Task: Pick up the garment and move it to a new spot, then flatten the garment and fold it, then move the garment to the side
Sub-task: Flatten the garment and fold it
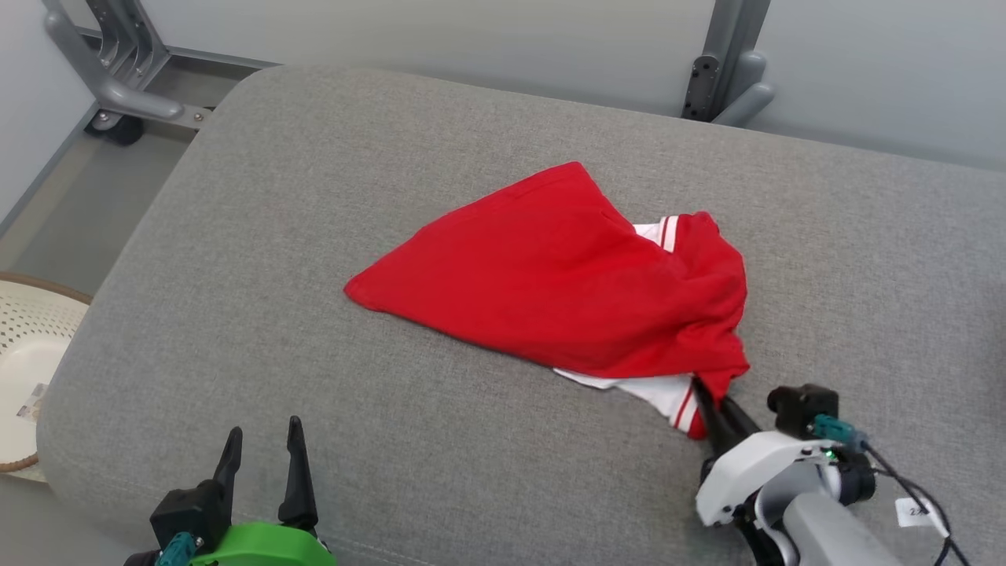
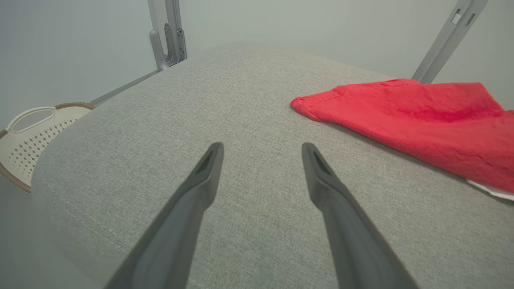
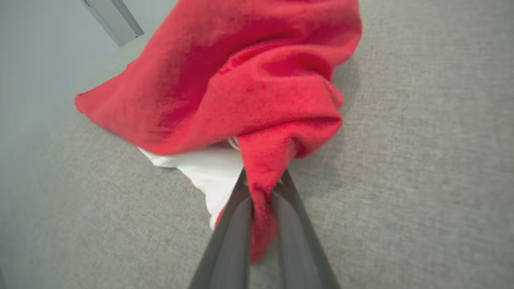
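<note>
Left jaws released, empty, over near edge of the grey cushion [image 1: 314,196]. Right jaws clenched on a bunched corner of the red garment [image 1: 550,283], which lies mid-cushion. Soft, light, floppy: likely drapes; hem corners look the best holds.

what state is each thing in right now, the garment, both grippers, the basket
garment: crumpled in a loose heap on the cushion, unfolded, white striped trim showing, near corner pinched
right gripper: shut on the garment's near corner
left gripper: open, empty, clear of the garment
basket: upright beside the cushion's left end, apart from the garment
cushion: grey, bearing the garment
</note>
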`<state>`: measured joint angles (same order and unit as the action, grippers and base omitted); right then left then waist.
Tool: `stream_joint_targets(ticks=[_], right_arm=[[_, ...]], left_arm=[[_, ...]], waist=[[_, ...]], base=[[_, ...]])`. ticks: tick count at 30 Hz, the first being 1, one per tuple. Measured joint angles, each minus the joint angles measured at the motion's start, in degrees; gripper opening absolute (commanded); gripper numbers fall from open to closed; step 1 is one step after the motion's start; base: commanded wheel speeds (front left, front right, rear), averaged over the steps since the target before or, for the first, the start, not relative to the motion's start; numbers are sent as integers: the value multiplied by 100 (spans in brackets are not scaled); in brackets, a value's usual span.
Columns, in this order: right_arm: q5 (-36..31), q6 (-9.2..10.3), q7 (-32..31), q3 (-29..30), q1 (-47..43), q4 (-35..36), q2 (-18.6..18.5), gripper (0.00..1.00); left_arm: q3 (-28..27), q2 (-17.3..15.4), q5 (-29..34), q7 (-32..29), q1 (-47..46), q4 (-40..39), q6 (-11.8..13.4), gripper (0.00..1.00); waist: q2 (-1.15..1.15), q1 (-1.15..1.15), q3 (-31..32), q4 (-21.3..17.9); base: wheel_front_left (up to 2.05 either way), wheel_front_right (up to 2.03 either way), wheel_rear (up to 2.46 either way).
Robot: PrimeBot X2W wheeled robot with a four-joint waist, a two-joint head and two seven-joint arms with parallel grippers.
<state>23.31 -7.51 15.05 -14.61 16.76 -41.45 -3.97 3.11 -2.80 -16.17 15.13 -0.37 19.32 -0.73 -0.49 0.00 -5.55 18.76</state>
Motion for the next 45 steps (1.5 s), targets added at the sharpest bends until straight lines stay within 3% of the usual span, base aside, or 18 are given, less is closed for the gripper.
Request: stream_joint_targets(ticks=[9,14,15,16,21,30,37,45], right_arm=[[-1629,0,0,333,792,751,-760,0],[-2426,0,-29,174,1310,942,-883,0],[-2474,0,-110,136,1372,887,-825,40],[-2480,0,-170,108,1410,813,-734,100],[-2391,-1,-178,224,1390,527,-369,100],[-2100,-1,-24,721,514,314,-260,100],[-1933,0,-4,883,-213,609,-214,100],[-1717,-1,-2,278,-670,890,-22,100]], left_arm=[[247,0,-174,0,2,69,0,100],[465,2,-235,0,1,183,14,100],[493,2,-238,0,2,204,14,100],[517,1,-240,0,4,229,14,100],[563,1,-240,0,96,322,1,100],[394,0,-193,1,120,326,11,100],[389,1,-152,0,124,345,-26,100],[412,0,-144,0,158,361,-35,100]], waist=[[0,0,85,-140],[0,0,186,-136],[0,0,200,-123],[0,0,212,-109],[0,0,224,-63],[0,0,290,-265],[0,0,382,-530],[0,0,412,-605]], base=[[0,0,0],[0,0,0],[0,0,0],[0,0,0],[0,0,0],[0,0,0],[0,0,0],[0,0,0]])
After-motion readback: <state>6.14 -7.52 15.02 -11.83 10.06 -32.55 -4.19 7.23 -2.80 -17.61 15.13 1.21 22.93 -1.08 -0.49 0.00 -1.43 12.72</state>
